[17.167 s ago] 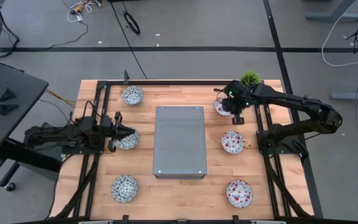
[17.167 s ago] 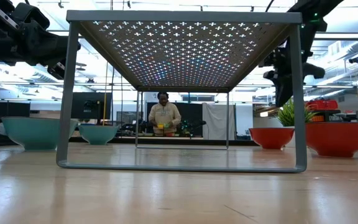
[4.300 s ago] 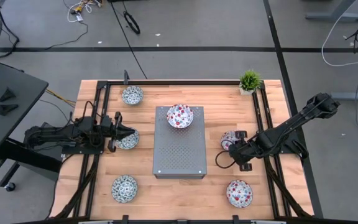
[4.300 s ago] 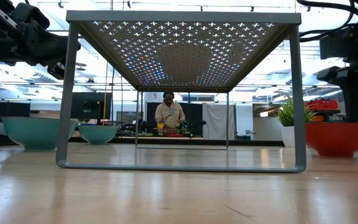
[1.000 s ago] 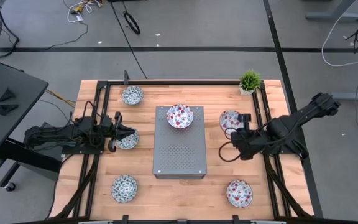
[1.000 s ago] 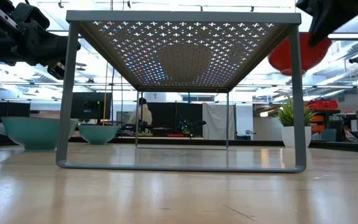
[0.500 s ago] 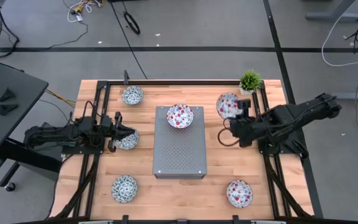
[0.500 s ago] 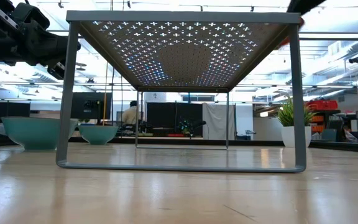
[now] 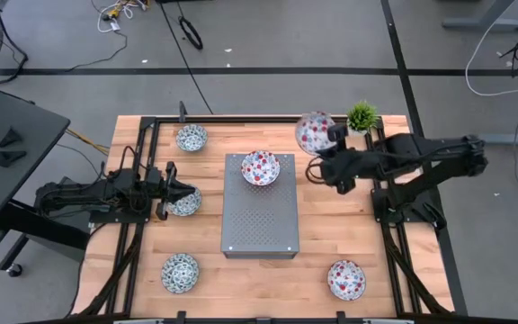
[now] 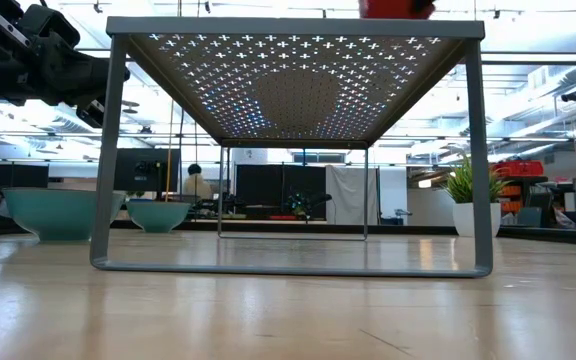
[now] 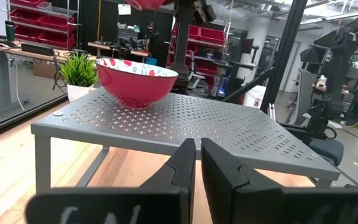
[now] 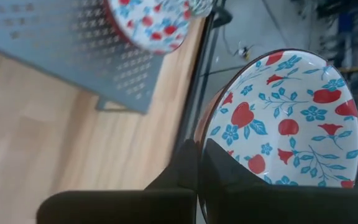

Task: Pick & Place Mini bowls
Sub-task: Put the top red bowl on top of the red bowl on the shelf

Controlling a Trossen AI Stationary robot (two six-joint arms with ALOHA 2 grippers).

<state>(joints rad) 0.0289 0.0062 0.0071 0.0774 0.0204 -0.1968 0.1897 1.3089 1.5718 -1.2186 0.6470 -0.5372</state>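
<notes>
The right gripper [image 9: 333, 135] is up in the air by the far right corner of the grey perforated metal box [image 9: 259, 205], its fingers [image 12: 188, 168] pinched tight on the rim of a small round white ceramic bowl with red floral speckle [image 9: 314, 132], carried clear of the wooden table [image 9: 331, 243] near the small green potted plant [image 9: 361, 115]. A second red-speckled bowl [image 9: 261, 167] sits on the far end of the box top, and a third [image 9: 345, 280] rests on the table at the near right. On the left side, three blue-green patterned bowls lie in a column: far [image 9: 192, 138], middle [image 9: 184, 202], near [image 9: 180, 272]. The left gripper [image 9: 190, 192] is held level well above the middle one, jaws nearly together, gripping nothing.
</notes>
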